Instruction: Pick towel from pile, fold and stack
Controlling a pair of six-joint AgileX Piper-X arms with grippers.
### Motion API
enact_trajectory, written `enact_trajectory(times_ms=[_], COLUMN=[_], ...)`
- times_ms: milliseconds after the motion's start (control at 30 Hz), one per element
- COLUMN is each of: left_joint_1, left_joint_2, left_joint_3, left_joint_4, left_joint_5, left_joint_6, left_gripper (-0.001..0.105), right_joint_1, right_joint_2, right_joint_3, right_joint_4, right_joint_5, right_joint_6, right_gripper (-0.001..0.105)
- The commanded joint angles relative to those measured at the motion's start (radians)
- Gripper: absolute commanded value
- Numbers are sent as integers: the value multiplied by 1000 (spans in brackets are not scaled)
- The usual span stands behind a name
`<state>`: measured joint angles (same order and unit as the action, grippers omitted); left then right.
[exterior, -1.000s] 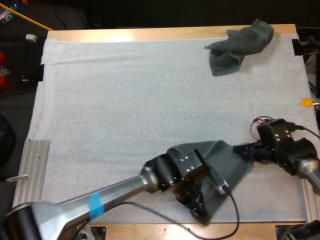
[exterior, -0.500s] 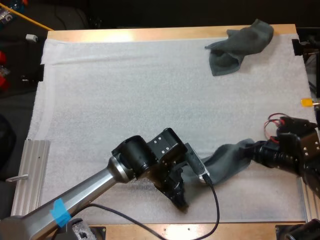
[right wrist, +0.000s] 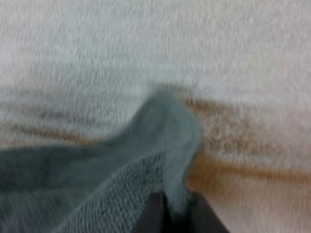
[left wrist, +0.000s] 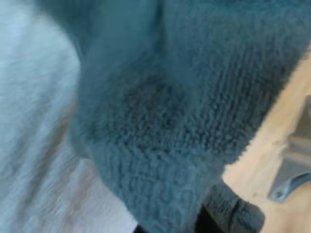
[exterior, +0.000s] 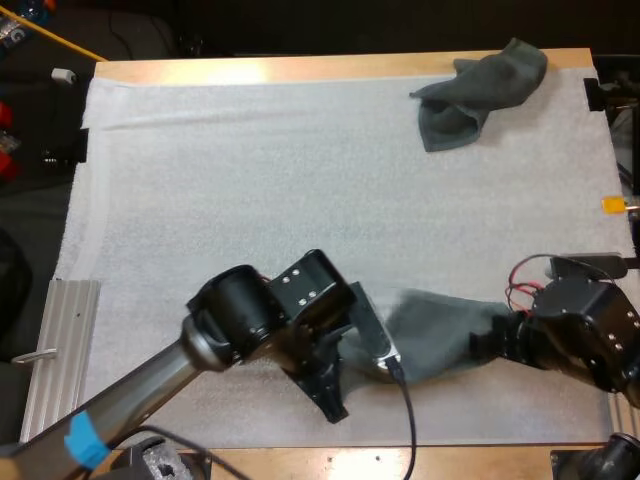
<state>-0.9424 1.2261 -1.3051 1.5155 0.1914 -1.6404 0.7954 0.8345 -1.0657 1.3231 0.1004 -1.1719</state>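
Over the last 1 second our left gripper [exterior: 332, 398] has swung toward 9 o'clock along the near edge of the mat [exterior: 250, 180] and now sits at about 6 o'clock. Its wrist view shows grey-green pile pressed right up against the lens. From that, and from the cloth ending at the gripper in the high view, we judge it clamped on that end, though its fingers are hidden.

The stretched towel [exterior: 440, 335] has changed most. It was already spread out, partly under the left arm, and it has been drawn out into a long band hanging well off the mat between the 2 grippers, from 6 o'clock to 4 o'clock.

Our right gripper [exterior: 490, 340], at 4 o'clock, pinches the other end. In its wrist view, 2 dark fingers [right wrist: 153, 216] close on a raised corner of cloth.

We take this to mean the pick is done and the spreading is under way. The band still sags and twists, so it needs flattening before any fold.

The crumpled towel [exterior: 480, 92] at 1 o'clock has not moved.
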Motion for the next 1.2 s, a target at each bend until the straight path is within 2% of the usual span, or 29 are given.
enact_trajectory(times_ms=[0, 267, 333, 467, 533, 667, 833, 1000, 1167], left_joint_1=[1, 1, 7, 63, 132, 271, 403, 467, 532], left_joint_2=[-21, -36, -36, -36, -34, -32, 22, 121, 214], left_joint_3=[-8, 23, 54, 134, 181, 215, 222, 222, 222], left_joint_4=[21, 3, -22, -98, -152, -256, -382, -424, -486], left_joint_5=[-25, 2, -28, -30, -30, 0, 167, 171, 175], left_joint_6=[6, 49, 64, 122, 147, 151, 151, 165, 165], left_gripper=[0, 0, 0, 0, 0, 0, 0, 0, 0], right_joint_1=[21, 174, 197, 192, 171, 89, -49, -149, -204], right_joint_2=[-7, 46, 87, 173, 229, 315, 430, 507, 559], right_joint_3=[-17, -16, -16, -16, -16, -16, -16, -16, -16], right_joint_4=[43, 41, 41, -14, -79, -231, -431, -558, -608], right_joint_5=[14, -11, 22, 102, 112, 97, -46, -117, -151], right_joint_6=[32, 139, 145, 143, 137, 103, 93, 104, 107], right_gripper=[0, 0, 0, 0, 0, 0, 0, 0, 0])
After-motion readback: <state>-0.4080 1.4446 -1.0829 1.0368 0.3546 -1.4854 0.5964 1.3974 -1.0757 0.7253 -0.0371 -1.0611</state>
